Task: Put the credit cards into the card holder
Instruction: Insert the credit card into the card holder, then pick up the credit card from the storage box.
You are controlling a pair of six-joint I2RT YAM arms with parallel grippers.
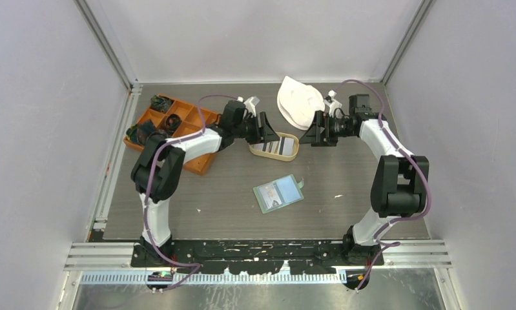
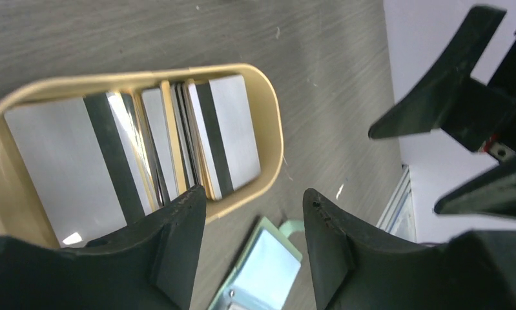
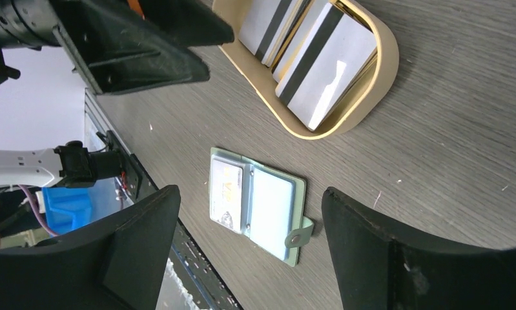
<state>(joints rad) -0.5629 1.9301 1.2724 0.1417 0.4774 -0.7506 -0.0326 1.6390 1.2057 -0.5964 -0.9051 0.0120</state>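
Hovering open and empty, left fingers (image 2: 171, 252) and right fingers (image 3: 384, 258) flank the tan tray (image 1: 296, 145) holding the credit cards (image 1: 272, 147); card holder (image 1: 278, 194) lies unfolded nearer on the worktop (image 1: 345, 194).

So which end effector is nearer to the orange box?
Left. The left end effector hangs right of the orange box; the right end effector is farther right, beyond the tan tray.
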